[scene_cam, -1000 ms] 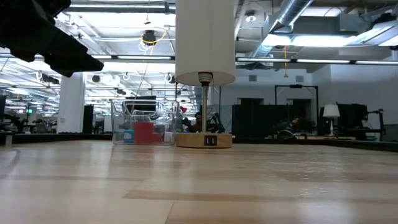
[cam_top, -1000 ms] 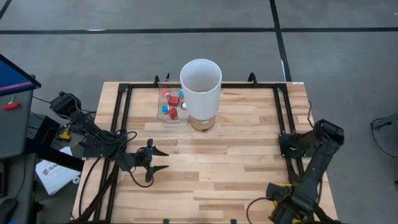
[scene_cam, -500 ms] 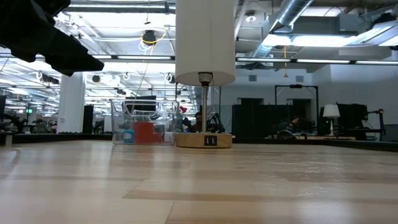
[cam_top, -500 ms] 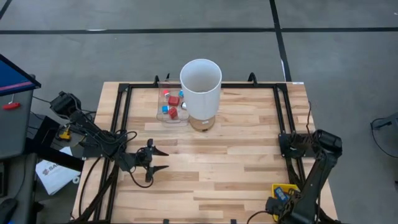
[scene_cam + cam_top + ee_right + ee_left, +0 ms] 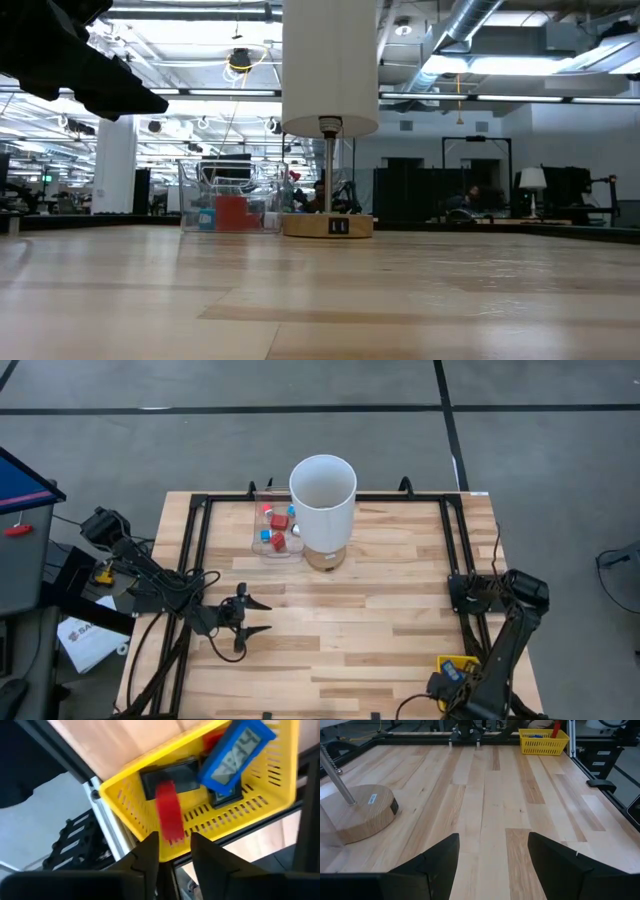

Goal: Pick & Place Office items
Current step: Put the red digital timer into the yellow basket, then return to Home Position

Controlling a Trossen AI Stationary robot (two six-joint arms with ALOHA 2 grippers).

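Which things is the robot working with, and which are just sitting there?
For the job: red and blue pieces in the clear tray; red piece, blue piece and black piece in the yellow basket; right gripper above it.
Just sitting: white lamp; left gripper, open, over the table's left.

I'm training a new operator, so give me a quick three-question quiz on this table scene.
1. True or false: the left gripper has its fingers shut.
2. Which one is at the yellow basket? A) the left gripper B) the right gripper
3. Fill in: the clear box beside the white cylinder holds red and ___ office items.
Key: 1 false; 2 B; 3 blue.
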